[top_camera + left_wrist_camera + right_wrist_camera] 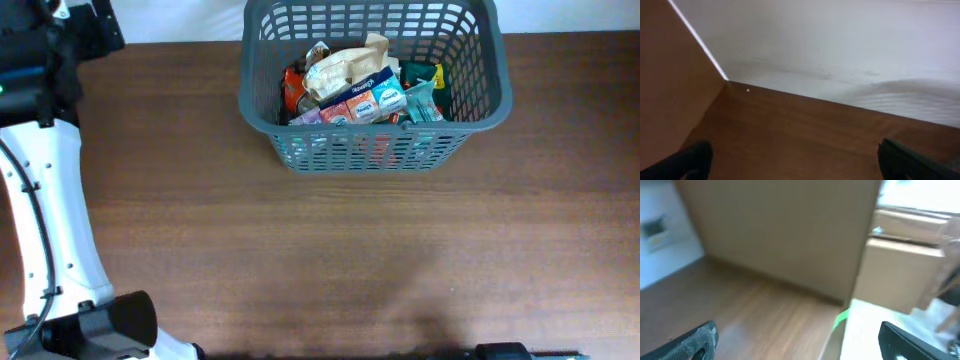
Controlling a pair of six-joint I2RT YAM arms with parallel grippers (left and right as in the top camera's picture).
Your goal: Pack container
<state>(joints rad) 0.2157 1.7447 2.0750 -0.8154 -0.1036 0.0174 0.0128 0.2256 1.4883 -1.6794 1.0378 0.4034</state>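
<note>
1. the left gripper (797,167) is spread wide, its dark fingers (690,160) far apart with only bare table (790,130) between them; it grips nothing.
2. the right gripper (800,347) is equally released and empty, above the table's edge.
3. the container (372,150) stands upright at the far middle of the table, well apart from both grippers.
4. mixed packets (365,95) are heaped inside it.
5. a white arm (45,220) runs along the left side.

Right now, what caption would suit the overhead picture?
Grey basket filled with packets on a wooden table, a white robot arm at the edge.
</note>
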